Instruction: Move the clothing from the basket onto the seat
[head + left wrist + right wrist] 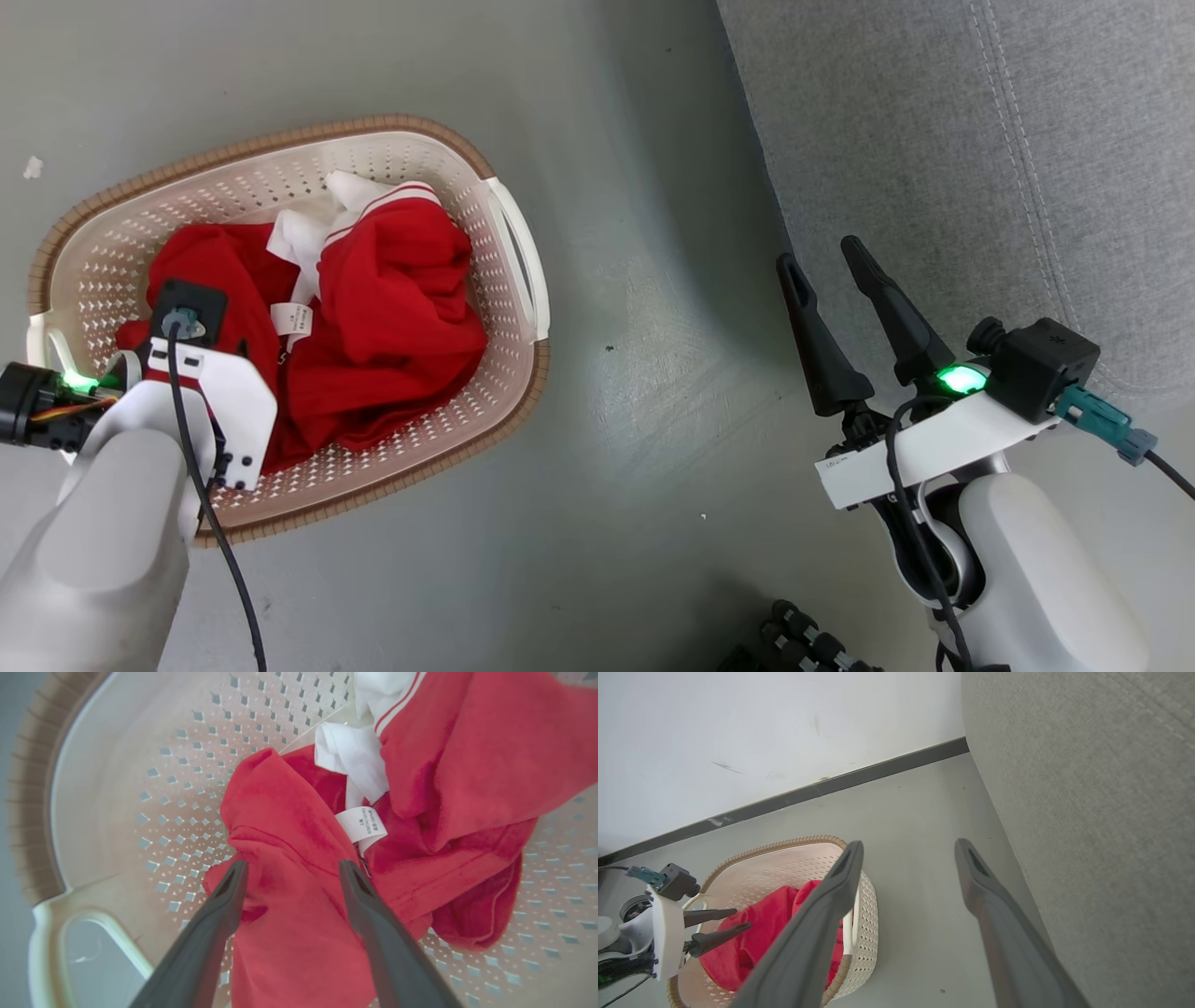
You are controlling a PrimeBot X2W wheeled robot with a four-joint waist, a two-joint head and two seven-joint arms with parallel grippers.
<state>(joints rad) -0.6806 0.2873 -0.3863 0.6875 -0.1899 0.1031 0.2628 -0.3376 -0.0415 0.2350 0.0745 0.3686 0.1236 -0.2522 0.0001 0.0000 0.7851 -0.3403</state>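
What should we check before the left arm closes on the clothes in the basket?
1. Left gripper open: ok.
2. It straddles a fold of the clothing: ok.
3. Its fingertips touching the fabric: cannot tell.
4. Clothing lying inside the basket: ok.
5. Right gripper open and apart from the basket: ok.
6. Seat beside the basket, across a strip of floor: ok.
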